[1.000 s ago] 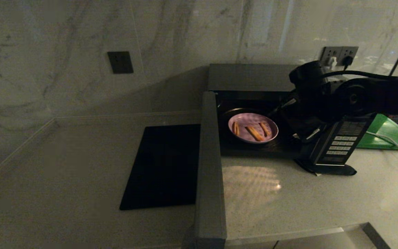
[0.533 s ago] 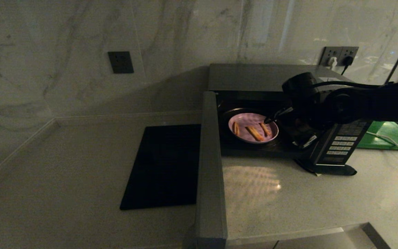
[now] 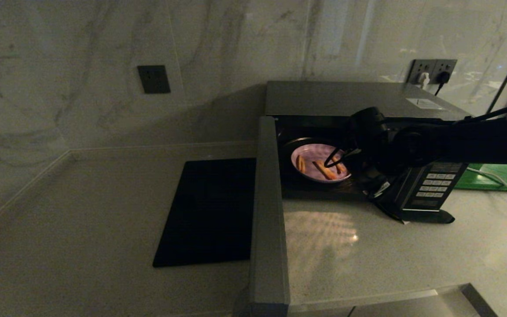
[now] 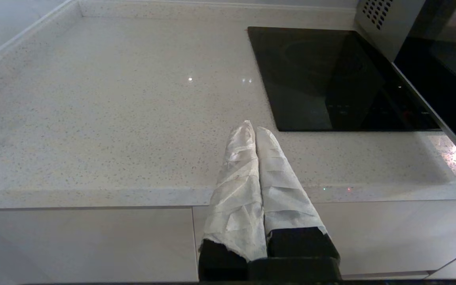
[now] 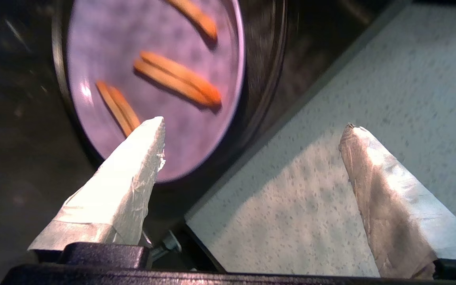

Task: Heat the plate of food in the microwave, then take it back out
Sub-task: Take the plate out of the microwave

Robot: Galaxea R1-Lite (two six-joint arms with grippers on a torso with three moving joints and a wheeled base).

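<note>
We see our left gripper (image 4: 256,132) from behind, its two fingers (image 4: 236,186) wrapped in white tape and pressed together side by side, tips touching, with nothing between them. It hangs out in front of the desk's front edge, over pale cabinet fronts (image 4: 85,241) below. The desk (image 4: 113,118) is a light speckled stone slab with a low raised lip along its far side. A flat black rectangular slab (image 4: 331,79) lies flush on it, beyond the fingertips and apart from them. Beside the slab stands the microwave (image 4: 386,23): we see a silver corner with vent holes and its dark glass door (image 4: 441,79) swung out along the slab's edge.
</note>
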